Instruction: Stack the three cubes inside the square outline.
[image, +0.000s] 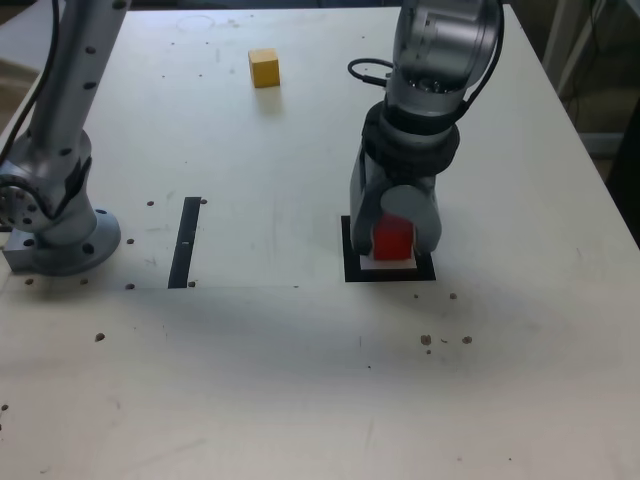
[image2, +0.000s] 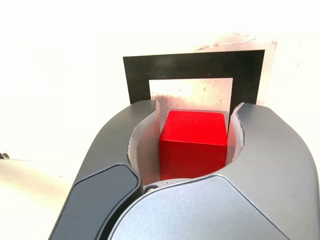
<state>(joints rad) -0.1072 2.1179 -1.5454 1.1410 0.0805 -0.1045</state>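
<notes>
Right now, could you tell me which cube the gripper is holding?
The red cube, clamped in the gripper over the square outline; the yellow cube sits apart, untouched.

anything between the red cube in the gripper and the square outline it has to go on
Nothing visible. The gripper is shut on the red cube right over the square outline, whose pale centre is bare in the wrist view. The yellow cube sits far off, well up the table in the exterior view.

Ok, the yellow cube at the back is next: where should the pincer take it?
Take the yellow cube from straight above, closing on two opposite upright faces. It sits flat and alone on the table, nothing beside it, and looks slightly turned, so rotate the wrist to match its sides. The pincer is holding the red cube at the square outline.
</notes>
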